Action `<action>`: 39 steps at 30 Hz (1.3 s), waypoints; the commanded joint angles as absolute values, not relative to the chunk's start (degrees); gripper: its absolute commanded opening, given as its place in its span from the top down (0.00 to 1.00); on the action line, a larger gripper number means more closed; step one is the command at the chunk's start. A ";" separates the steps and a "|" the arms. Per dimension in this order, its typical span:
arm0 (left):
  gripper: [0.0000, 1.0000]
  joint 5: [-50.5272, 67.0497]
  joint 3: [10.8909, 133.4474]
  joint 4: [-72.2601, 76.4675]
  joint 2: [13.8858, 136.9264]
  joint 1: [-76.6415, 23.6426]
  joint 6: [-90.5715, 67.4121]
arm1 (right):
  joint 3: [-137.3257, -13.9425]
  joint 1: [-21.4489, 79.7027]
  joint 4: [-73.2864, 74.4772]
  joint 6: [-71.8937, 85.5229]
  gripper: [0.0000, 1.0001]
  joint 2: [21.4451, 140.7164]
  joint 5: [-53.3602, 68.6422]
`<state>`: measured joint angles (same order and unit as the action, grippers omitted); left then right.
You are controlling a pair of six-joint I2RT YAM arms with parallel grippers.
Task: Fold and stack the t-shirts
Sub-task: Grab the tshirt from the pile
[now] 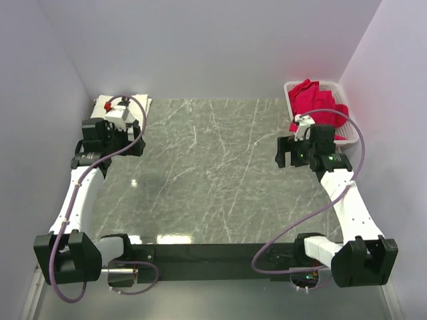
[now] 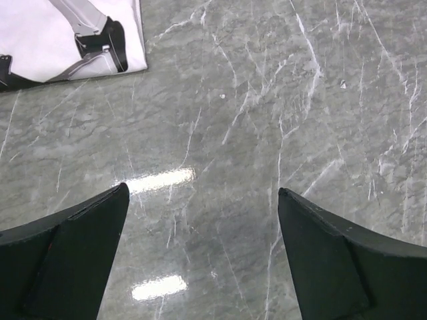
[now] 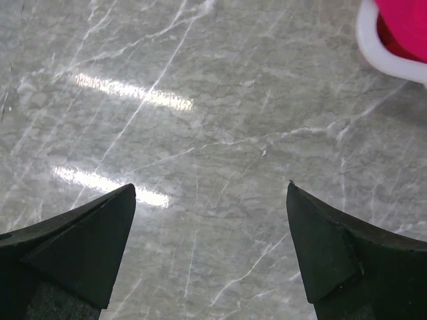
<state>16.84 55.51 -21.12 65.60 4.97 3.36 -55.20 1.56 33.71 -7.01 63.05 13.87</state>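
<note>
A folded white t-shirt with a black print [image 1: 139, 101] lies at the table's far left corner, partly hidden by my left arm; its edge shows in the left wrist view [image 2: 60, 40]. Crumpled red t-shirts [image 1: 313, 103] fill the white basket [image 1: 331, 85] at the far right; a bit of red cloth [image 3: 408, 19] shows in the right wrist view. My left gripper [image 1: 138, 145] [image 2: 202, 192] is open and empty over bare marble, just in front of the white shirt. My right gripper [image 1: 285, 153] [image 3: 211, 187] is open and empty over marble, left of the basket.
The grey marble tabletop [image 1: 213, 180] lies between the two arms. Pale walls close in the left, back and right sides. The basket rim [image 3: 377, 47] is at the right wrist view's upper right. Purple cables loop off both arms.
</note>
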 commanded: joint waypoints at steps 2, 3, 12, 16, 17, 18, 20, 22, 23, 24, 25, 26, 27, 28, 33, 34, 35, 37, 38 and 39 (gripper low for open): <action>0.00 15.72 57.82 -19.33 66.43 4.39 0.45 | -61.51 0.26 31.03 -3.87 0.00 66.17 11.43; 0.01 16.34 59.83 -19.42 66.97 4.39 0.44 | -63.09 -1.39 31.29 -3.61 0.00 67.75 11.69; 0.01 24.60 63.28 -15.03 69.69 4.39 -6.06 | -88.03 -8.17 31.29 -4.31 0.00 89.10 9.85; 0.01 25.40 65.56 -17.31 73.20 4.39 -4.84 | -97.28 -10.98 28.57 -4.66 0.00 101.41 5.90; 0.01 25.40 66.35 -17.92 74.69 4.39 -4.14 | -99.21 -11.60 28.13 -4.66 0.00 103.43 5.45; 0.01 24.88 66.79 -18.71 75.49 4.39 -3.61 | -102.97 -12.38 28.04 -4.66 0.00 105.27 5.54; 0.01 23.82 67.24 -20.39 77.08 4.40 -2.47 | -106.07 -12.92 26.29 -4.57 0.00 110.29 6.15; 0.01 22.42 66.97 -20.74 78.04 4.48 -1.85 | -109.59 -13.45 24.97 -5.44 0.00 114.49 5.72; 0.00 22.24 66.54 -20.83 78.22 4.48 -1.24 | -110.99 -13.62 24.18 -5.97 0.00 116.09 5.80; 0.00 21.71 66.36 -20.74 78.31 4.48 -0.97 | -113.88 -13.80 24.00 -6.50 0.00 119.06 6.24; 0.00 21.54 66.10 -20.74 78.57 4.48 -0.79 | -115.65 -14.32 23.91 -6.50 0.00 120.57 6.59; 0.01 21.45 65.92 -20.92 78.57 4.48 -0.62 | -117.23 -14.59 24.08 -6.59 0.00 122.06 6.85; 0.01 21.18 65.83 -21.09 78.75 4.48 -0.62 | -120.03 -14.68 23.82 -6.68 0.01 123.30 6.68; 0.00 20.75 65.83 -21.18 79.01 4.48 -0.62 | -120.75 -14.76 23.47 -7.11 0.05 125.31 5.64; 0.00 18.81 67.15 -22.94 80.07 4.48 1.41 | -120.33 -15.20 22.58 -8.35 0.59 123.51 4.65; 0.01 18.81 67.32 -23.03 80.24 4.40 1.41 | -119.54 -15.38 22.76 -8.09 0.64 122.27 5.44; 0.00 18.90 67.67 -23.11 80.33 4.48 1.23 | -118.75 -15.55 23.29 -7.82 0.67 120.86 6.32; 0.01 19.95 67.85 -22.85 80.42 4.48 1.14 | -115.68 -15.56 23.73 -7.12 0.81 115.70 6.59; 0.00 20.65 67.94 -22.68 80.42 4.40 0.88 | -114.18 -15.56 23.21 -6.86 0.88 113.66 6.59; 0.00 21.18 68.03 -22.68 80.33 4.48 0.62 | -110.43 -15.56 22.42 -6.07 1.00 109.21 6.59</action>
